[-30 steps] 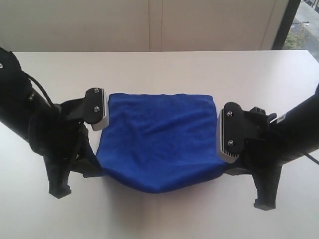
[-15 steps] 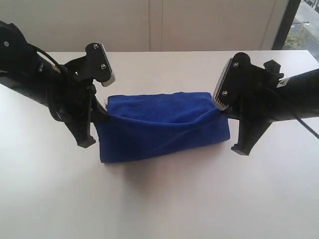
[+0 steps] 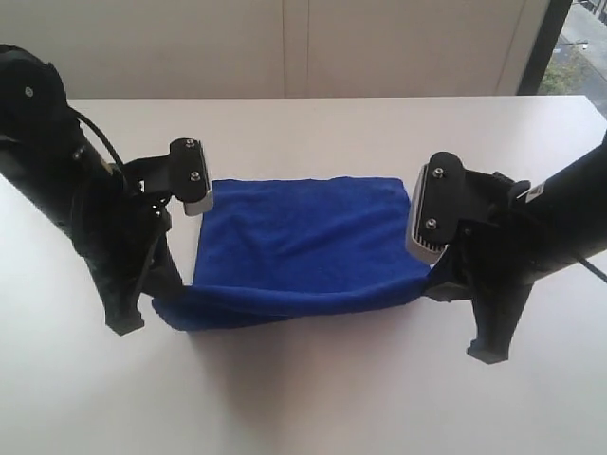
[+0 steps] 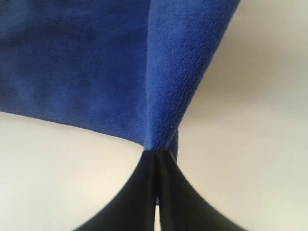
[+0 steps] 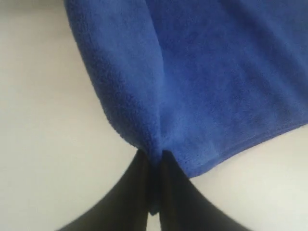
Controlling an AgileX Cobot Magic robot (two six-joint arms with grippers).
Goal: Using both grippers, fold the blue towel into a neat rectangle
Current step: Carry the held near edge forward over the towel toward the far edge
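Note:
The blue towel [image 3: 303, 237] lies doubled in the middle of the white table [image 3: 313, 398], its far edge flat and its near edge raised and sagging between the arms. My left gripper [image 3: 174, 301] is shut on the towel's near left corner, and my right gripper [image 3: 432, 282] is shut on the near right corner. In the left wrist view the black fingers [image 4: 144, 192] pinch a gathered fold of the towel [image 4: 96, 62] at the gripper [image 4: 158, 155]. The right wrist view shows that gripper [image 5: 156, 155] closed on the towel [image 5: 216, 72]. The white tag is hidden.
Both black arms flank the towel, the left arm [image 3: 66, 190] and the right arm [image 3: 550, 218]. A pale wall [image 3: 285, 47] runs behind the table's far edge, with a window [image 3: 569, 47] at the back right.
Both grippers carried the held edge up and toward the far side, then back toward the near side and lower. The towel is spread out again, its held edge sagging in front.

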